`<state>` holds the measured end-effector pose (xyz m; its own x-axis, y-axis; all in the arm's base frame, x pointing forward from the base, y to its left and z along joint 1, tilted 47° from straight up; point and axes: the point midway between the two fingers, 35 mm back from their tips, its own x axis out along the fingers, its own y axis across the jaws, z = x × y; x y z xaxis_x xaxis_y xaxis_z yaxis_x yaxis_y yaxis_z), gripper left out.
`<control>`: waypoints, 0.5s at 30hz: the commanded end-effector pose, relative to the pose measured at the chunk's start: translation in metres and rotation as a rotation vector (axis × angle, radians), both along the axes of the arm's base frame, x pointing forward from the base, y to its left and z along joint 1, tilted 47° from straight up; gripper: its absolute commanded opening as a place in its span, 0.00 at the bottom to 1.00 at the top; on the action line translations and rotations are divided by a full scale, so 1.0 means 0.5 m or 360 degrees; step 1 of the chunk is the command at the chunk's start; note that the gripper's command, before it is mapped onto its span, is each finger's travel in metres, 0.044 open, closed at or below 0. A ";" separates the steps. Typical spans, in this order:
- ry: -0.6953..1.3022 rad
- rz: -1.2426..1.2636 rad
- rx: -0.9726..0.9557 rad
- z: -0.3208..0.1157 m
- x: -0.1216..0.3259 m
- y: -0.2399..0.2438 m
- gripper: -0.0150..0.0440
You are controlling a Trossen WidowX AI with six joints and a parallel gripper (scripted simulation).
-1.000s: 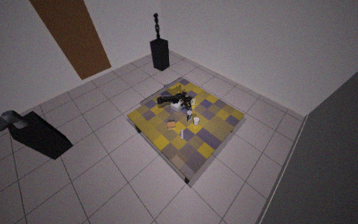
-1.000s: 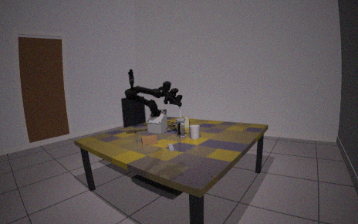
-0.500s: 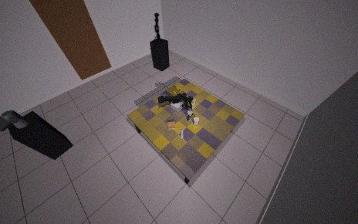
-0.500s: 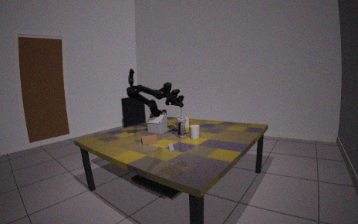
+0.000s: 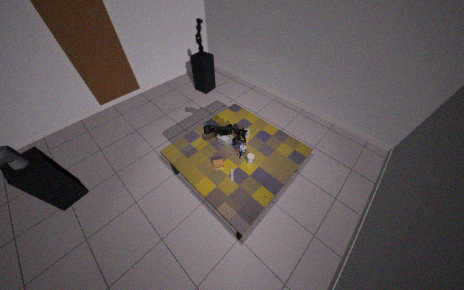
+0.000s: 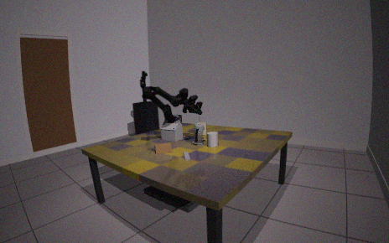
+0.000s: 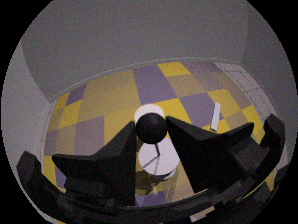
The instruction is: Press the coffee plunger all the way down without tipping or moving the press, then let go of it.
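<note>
The coffee press (image 5: 242, 148) (image 6: 198, 137) stands upright on the patterned table; its round pale lid (image 7: 160, 158) shows below the fingers in the wrist view. The black plunger knob (image 7: 151, 129) is above the lid, with a short length of thin rod showing between them. My gripper (image 7: 150, 122) (image 6: 199, 113) is shut on the knob, one dark fingertip at each side of it, above the press. The glass body is mostly hidden under the lid in the wrist view and small in the top and exterior views.
A white cup (image 5: 250, 158) (image 6: 213, 139) (image 7: 149, 109) stands close beside the press. A white box (image 5: 224, 140) (image 6: 172, 132) is near the arm's base. An orange block (image 5: 218, 163) (image 6: 163, 147) and a small pale bar (image 5: 232, 175) (image 6: 186, 156) (image 7: 215, 117) lie on the table.
</note>
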<state>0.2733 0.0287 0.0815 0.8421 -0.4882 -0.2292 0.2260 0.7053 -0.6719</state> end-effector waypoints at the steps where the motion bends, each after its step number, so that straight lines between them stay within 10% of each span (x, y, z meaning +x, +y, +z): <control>1: 0.0079 -0.0035 -0.0044 -0.038 -0.013 -0.032 0.46; 15: 0.0066 -0.0019 -0.0047 -0.074 -0.003 -0.062 0.46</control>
